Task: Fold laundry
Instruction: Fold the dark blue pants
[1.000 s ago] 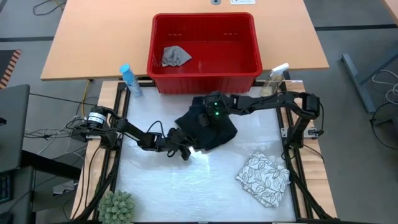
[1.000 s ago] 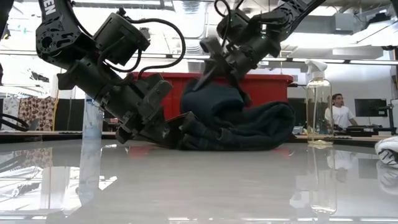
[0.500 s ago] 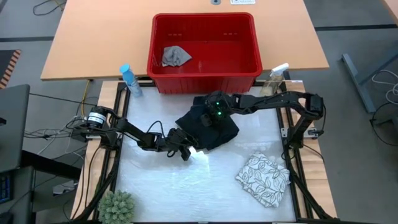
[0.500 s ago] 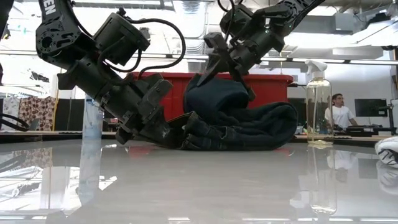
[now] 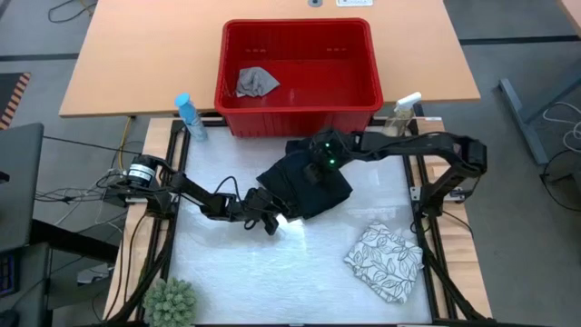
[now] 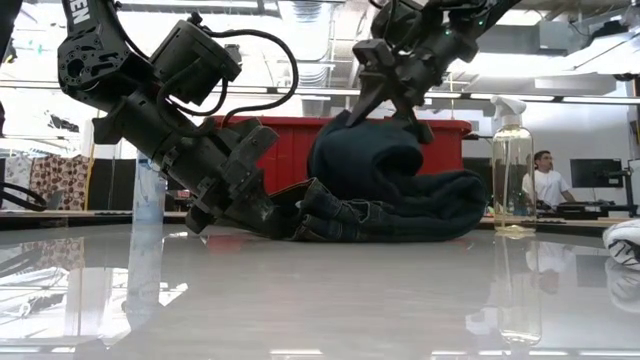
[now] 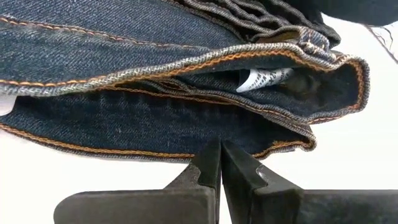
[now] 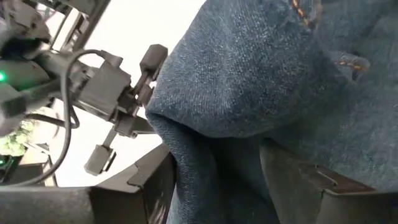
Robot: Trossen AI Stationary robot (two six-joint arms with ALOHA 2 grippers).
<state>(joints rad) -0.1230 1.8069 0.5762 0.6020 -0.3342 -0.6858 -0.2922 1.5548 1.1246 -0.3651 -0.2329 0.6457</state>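
The dark denim jeans (image 5: 304, 186) lie bunched in the middle of the table, their lower layers flat on it. My left gripper (image 7: 221, 152) is shut, low at the jeans' left side (image 6: 285, 215). My right gripper (image 6: 390, 100) comes from above and is part open around the raised hump of the jeans (image 6: 370, 150). A white leaf-print cloth (image 5: 386, 262) lies folded at the near right. A small grey cloth (image 5: 257, 82) rests in the red basket. My left gripper's shut fingertips (image 7: 214, 155) meet the jeans' stitched edge (image 7: 186, 149), slanting down from the table's left. I cannot tell whether any cloth is pinched between them. My right gripper has a thick fold of denim (image 8: 211, 155) between its two parted fingers (image 8: 155, 180), slanting down from the right. The fold stands up as a hump while the rest of the jeans lies on the table.
The red basket (image 5: 368, 91) stands just beyond the table's far edge. A blue bottle (image 5: 189, 116) is at the far left corner, a spray bottle (image 5: 399, 113) at the far right, a plant (image 5: 172, 302) at the near left. A person (image 6: 545, 180) sits in the room behind.
My right gripper has risen and gone toward the table's right edge, rolling a little. The jeans' hump has come up and shifted right with it, while the lower layers and the left edge stayed on the table.
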